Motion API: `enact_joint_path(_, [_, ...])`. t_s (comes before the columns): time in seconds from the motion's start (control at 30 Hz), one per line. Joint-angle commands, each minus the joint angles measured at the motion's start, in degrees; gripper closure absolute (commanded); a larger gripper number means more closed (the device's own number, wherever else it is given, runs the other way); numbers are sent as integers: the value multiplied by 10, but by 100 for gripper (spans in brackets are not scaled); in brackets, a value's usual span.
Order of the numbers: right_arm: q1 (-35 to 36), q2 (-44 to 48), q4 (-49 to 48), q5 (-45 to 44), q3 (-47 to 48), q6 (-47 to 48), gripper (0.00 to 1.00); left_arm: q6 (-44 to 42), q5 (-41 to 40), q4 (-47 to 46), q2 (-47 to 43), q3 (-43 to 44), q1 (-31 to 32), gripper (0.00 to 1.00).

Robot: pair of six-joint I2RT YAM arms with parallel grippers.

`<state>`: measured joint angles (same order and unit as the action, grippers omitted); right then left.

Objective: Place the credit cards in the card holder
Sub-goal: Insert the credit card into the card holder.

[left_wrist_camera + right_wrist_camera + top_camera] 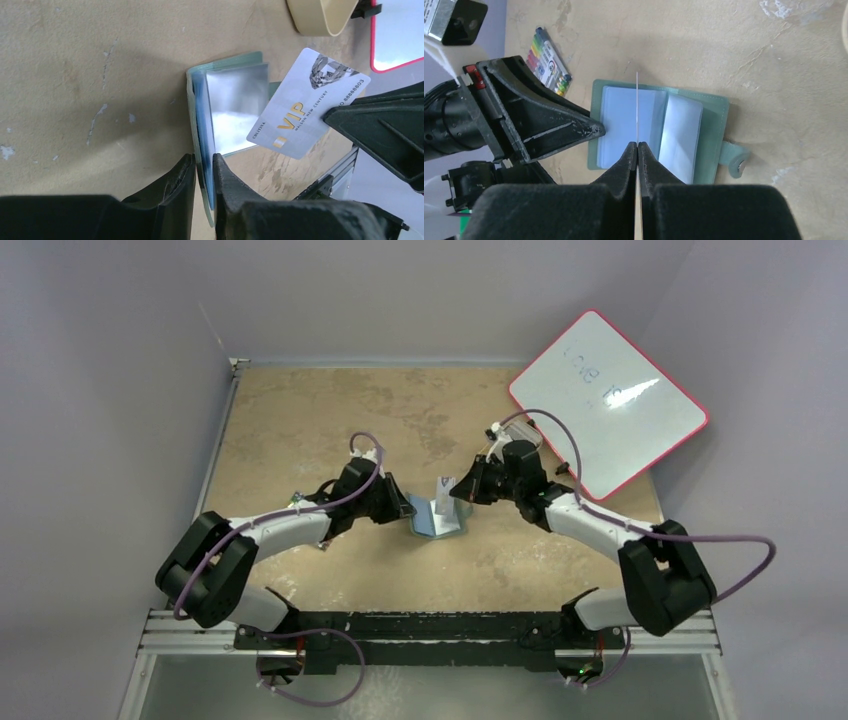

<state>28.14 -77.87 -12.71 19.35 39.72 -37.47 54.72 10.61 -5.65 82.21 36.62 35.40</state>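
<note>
The right pincer (637,146), clenched on a credit card (305,107), poises it edgewise over the open card holder (711,125), ready for a sleeve. At nine o'clock the left pincer (204,165) straddles its edge, likely to steady it. I cannot tell whether it grips.

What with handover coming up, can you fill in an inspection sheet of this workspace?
Surface: tan table, pale scuffs.
Job's things: green wallet lies open; VIP card held on edge over it, not yet in.
Clutter: tan tray; pack of coloured markers flat on the table; red-rimmed whiteboard at the far right corner.
Tools: right tool shut on the VIP card; left tool straddles the wallet's edge, grip unclear.
Cables: purple cables loop off both arms, nothing snagged.
Surroundings: grey walls; metal rail at the near edge.
</note>
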Motion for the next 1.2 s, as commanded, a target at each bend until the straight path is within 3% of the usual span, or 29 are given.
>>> enact_joint_path(0.0, [2,-31,-93,31,-11,-48,100,-18,-21,23,2,17,2,81])
enact_joint_path(0.27, [2,-96,-96,47,-6,-31,100,-30,-59,54,13,23,2,83])
enact_joint_path(0.5, [1,-139,-115,61,-16,-29,100,-30,-73,54,17,18,2,75])
enact_joint_path(1.17, [-6,-131,-101,49,-27,-4,100,-5,-76,61,-52,-15,2,66])
